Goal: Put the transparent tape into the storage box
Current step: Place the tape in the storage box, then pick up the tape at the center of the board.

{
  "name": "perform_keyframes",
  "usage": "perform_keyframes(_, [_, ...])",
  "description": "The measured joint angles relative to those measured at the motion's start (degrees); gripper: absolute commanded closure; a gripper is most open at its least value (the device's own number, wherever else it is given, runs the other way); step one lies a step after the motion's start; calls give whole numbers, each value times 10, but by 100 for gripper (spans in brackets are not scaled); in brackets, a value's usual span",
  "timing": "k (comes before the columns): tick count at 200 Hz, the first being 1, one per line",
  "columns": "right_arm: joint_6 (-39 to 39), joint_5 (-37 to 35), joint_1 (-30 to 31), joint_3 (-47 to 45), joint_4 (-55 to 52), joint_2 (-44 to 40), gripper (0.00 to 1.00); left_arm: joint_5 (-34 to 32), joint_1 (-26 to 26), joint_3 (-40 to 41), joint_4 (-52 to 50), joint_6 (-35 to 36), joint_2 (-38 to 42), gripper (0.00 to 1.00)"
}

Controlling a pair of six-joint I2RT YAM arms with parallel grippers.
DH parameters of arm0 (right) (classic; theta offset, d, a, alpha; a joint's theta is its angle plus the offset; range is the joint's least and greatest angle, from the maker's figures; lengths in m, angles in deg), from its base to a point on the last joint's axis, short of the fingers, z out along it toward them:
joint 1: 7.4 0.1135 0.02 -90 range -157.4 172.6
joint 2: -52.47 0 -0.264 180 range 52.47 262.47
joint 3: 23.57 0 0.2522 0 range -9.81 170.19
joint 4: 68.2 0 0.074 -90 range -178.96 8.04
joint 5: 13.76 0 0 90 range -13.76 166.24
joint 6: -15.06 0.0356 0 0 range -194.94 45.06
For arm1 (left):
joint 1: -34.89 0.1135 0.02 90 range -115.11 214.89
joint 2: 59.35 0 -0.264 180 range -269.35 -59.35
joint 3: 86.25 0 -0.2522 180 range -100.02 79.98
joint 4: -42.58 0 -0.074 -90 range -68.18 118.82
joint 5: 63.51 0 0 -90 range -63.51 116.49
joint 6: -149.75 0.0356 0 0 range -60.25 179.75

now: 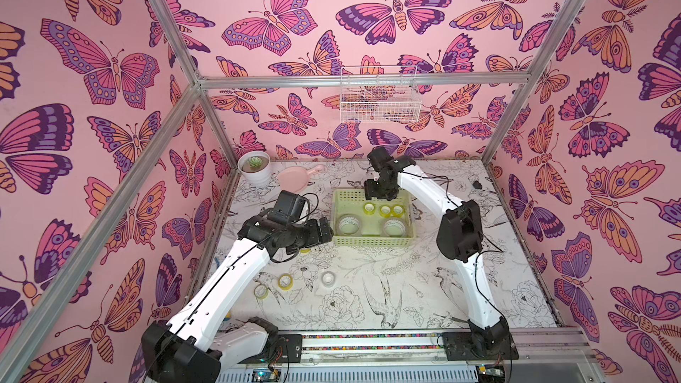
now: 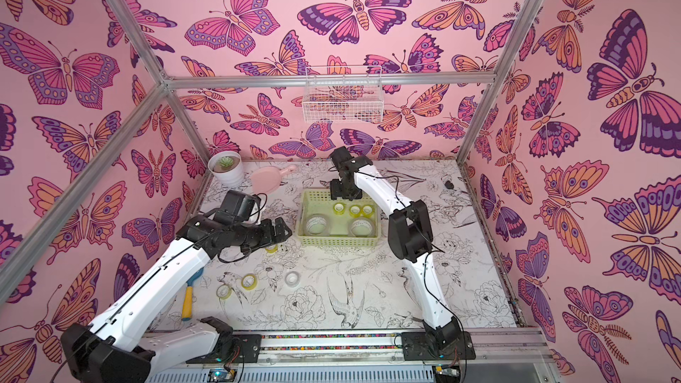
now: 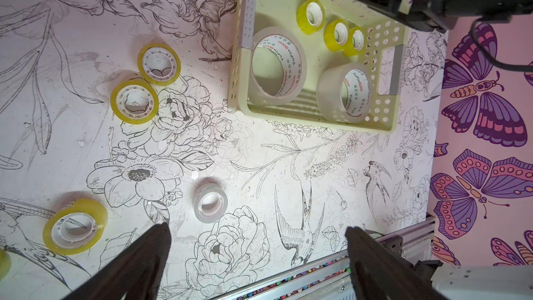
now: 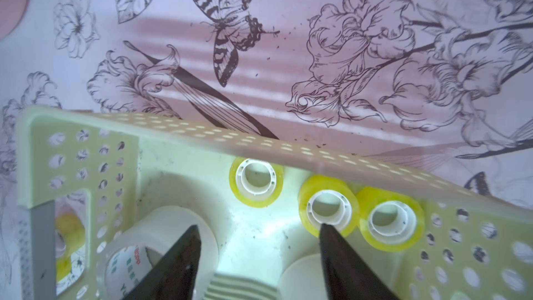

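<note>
In both top views you've got the pale yellow-green perforated plastic storage box [image 1: 372,241] [image 2: 339,241] in the middle of the white floral-print table cover [image 1: 368,289]. Inside it are a row of three small yellow-tinted transparent tape rolls [image 1: 385,210] by the far wall and two large clear tape rolls [image 1: 346,224] by the near wall. The right gripper [image 1: 374,198] points down over the box's far edge, just above that row. The left gripper [image 1: 324,231] hovers just outside the box wall on its own side. Loose on the cover, apart from the box, are a pair of wider yellow-tinted tape rolls [image 1: 285,281] side by side and a small clear tape roll [image 1: 328,278]. Two more yellow rolls are mostly hidden under the left gripper. Left wrist view: the left gripper [image 3: 257,228] has its jaws spread wide with nothing between them. The small clear tape roll [image 3: 210,204] lies just ahead of the fingertips, and four yellow rolls lie outside the box [image 3: 239,53]. Right wrist view: the right gripper [image 4: 259,227] has its jaws apart and empty over the box floor. One fingertip [image 4: 331,246] overlaps the middle small roll [image 4: 328,191] at its white core; you can't tell if it touches. That roll touches its neighbour, close to the perforated far wall.
</note>
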Motion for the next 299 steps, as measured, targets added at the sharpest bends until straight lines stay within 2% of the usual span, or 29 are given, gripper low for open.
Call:
perform_keyframes(30, [11,0,1,-60,12,-58,5,0,0,11,0,0,11,0])
perform_keyframes(34, [13,0,1,-68,14,-65,0,0,0,12,0,0,13,0])
perform_keyframes(91, [31,-7,23,-176,30,-139,1,0,0,32,0,0,30,0])
perform_keyframes(184, [71,-33,121,-344,57,-289,1,-2,5,74,-1,0,37,1])
perform_keyframes(226, [74,-22,163,-454,103,-390,1,1,5,96,-2,0,19,12])
perform_keyframes(248, [74,-13,182,-497,125,-435,1,2,5,105,-3,-6,-1,23])
perform_keyframes(299, [43,19,203,-535,142,-504,1,-4,-2,140,7,-35,-42,39])
